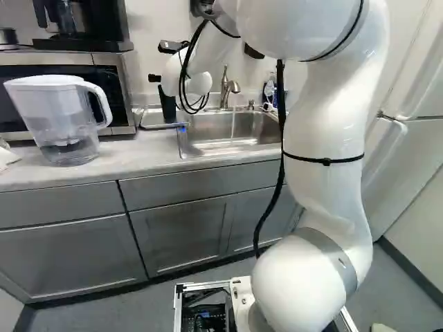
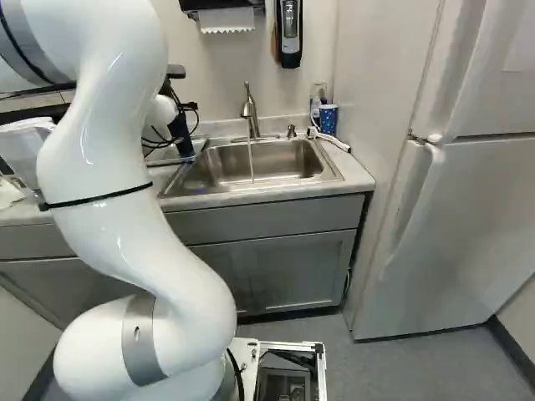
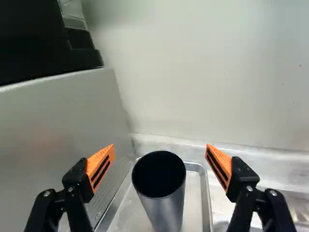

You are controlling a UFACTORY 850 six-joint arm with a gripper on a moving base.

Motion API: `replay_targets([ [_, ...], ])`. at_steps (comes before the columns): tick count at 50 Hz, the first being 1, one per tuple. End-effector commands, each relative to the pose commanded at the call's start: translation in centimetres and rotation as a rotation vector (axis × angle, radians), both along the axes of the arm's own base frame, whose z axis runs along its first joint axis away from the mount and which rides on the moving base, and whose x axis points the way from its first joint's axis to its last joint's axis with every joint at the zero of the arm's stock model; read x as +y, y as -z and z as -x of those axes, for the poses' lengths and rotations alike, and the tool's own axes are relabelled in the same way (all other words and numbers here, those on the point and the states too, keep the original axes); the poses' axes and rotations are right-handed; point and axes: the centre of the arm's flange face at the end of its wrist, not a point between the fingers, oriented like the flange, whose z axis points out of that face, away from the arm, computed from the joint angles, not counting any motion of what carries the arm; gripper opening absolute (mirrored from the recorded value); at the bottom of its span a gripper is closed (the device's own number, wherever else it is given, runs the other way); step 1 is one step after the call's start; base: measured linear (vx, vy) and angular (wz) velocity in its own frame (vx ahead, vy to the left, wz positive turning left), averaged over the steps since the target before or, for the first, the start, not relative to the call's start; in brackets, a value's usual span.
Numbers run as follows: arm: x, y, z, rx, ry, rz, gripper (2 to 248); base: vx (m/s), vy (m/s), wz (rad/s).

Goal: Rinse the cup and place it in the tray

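Well, dark cup (image 3: 167, 210) upright inside the metal tray (image 3: 206, 203), gripper (image 1: 154, 78) released, fingers spread apart

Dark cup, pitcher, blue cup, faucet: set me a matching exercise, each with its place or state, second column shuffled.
1. Dark cup
2. Pitcher
3. Blue cup
4. Faucet

A. right of the faucet in the right base view
B. in front of the microwave
C. running water into the sink
D. upright in the tray

Pairs: 1-D, 2-B, 3-A, 4-C

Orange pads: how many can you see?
2: one ridged orange pad and its twin, on the black end effector, either side of the tall dark cup. None looks hidden.
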Motion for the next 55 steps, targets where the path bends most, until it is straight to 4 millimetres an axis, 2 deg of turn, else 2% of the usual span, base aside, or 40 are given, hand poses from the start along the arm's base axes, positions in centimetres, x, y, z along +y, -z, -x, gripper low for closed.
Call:
replay_targets([
  [32,-1.8,-3.1,0.5,-0.010,0.009,0.034,247,0.000,0.000,0.000],
  [55,-5.0,-5.2,0.9,0.000,0.047,0.068,247,0.000,0.000,0.000],
])
